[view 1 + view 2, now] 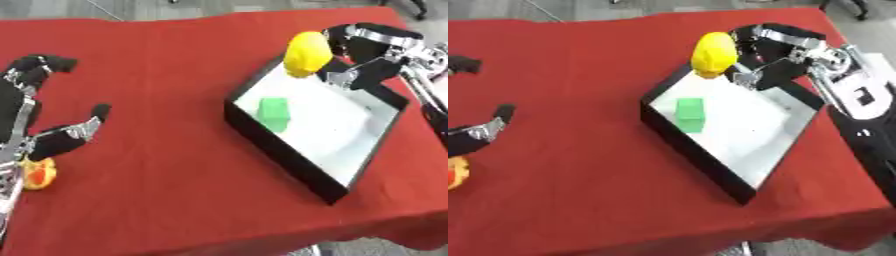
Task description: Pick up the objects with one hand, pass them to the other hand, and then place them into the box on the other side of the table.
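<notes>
Green block (pixel 274 113) occupies box (pixel 278 150) left; right free.

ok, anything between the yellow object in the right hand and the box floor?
Nothing visible. The right hand holds the yellow object over the box's far corner; the green block lies nearer the middle, off to the side.

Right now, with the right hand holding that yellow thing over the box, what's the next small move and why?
Probably lower a little and open the fingers. The right hand holds the yellow object above the far corner of the box, over its white floor and clear of the green block, so it should drop inside.
</notes>
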You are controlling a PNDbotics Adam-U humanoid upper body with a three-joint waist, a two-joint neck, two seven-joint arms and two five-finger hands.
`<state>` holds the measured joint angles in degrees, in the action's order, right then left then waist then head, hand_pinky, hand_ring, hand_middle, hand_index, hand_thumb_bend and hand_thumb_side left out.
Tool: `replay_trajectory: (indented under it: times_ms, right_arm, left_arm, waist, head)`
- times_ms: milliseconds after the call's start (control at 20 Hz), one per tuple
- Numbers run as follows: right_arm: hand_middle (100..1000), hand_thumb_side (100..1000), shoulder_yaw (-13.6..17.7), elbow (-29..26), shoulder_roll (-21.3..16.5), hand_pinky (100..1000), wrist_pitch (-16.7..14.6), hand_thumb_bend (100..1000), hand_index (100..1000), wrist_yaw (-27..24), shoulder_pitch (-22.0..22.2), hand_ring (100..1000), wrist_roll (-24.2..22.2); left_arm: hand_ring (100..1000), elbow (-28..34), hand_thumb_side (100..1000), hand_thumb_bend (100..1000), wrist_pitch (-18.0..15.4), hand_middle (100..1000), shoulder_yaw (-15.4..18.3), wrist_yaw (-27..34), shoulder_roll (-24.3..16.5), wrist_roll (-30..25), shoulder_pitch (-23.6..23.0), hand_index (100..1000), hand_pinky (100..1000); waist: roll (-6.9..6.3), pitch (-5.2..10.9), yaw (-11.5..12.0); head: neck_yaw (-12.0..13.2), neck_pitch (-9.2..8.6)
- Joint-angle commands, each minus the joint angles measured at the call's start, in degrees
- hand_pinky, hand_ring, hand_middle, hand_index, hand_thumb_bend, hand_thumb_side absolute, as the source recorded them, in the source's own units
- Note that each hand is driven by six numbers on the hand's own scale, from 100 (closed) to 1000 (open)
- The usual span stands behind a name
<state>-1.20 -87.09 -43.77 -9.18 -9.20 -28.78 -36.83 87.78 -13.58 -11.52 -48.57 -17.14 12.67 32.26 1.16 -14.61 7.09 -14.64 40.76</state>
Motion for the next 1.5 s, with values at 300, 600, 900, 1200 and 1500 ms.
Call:
replay_trajectory:
  times_ms: [300,600,900,1200,1500]
  right_arm:
    - [749,112,2.33,3.23,-3.12,969,-5.04,100,843,4.67,1.78,993,-0.88]
    - [1000,100,3.76,3.81,-2.86,1000,-8.33,100,1000,7.83,3.42,1000,-1.78]
    - [1000,100,5.05,3.23,-2.85,1000,-8.73,100,1000,8.1,4.0,1000,-0.79]
    - [1000,465,6.42,1.54,-2.7,1000,-4.68,100,1000,3.02,4.36,1000,1.96]
    - [1000,676,6.93,-2.07,-3.11,1000,4.13,100,1000,-12.44,4.32,1000,1.0]
  left_arm:
    - [777,2.33,553,407,0.15,619,0.35,1.02,-1.61,0.5,0.29,791,885]
    - [778,2.49,552,407,0.35,620,0.49,1.19,-1.67,0.61,0.07,789,885]
    - [778,2.83,551,407,0.8,619,1.11,1.39,-1.81,0.96,-0.24,789,887]
    - [780,3.53,557,403,1.92,623,2.4,2.28,-3.25,1.49,-0.56,792,890]
    - [794,2.84,654,346,5.71,630,4.57,6.76,-6.18,-4.55,-0.53,812,917]
  waist:
    - [-0.92,1.56,0.19]
    - [-1.09,1.48,0.15]
    - [-1.17,1.43,0.16]
    - [-1.27,1.5,0.29]
    - [-1.52,1.66,0.77]
  head:
    - [-1.65,0.08]
    - [-1.39,-0.02]
    - [-1.24,0.05]
    - [-0.29,0.05]
    - [3.03,0.15]
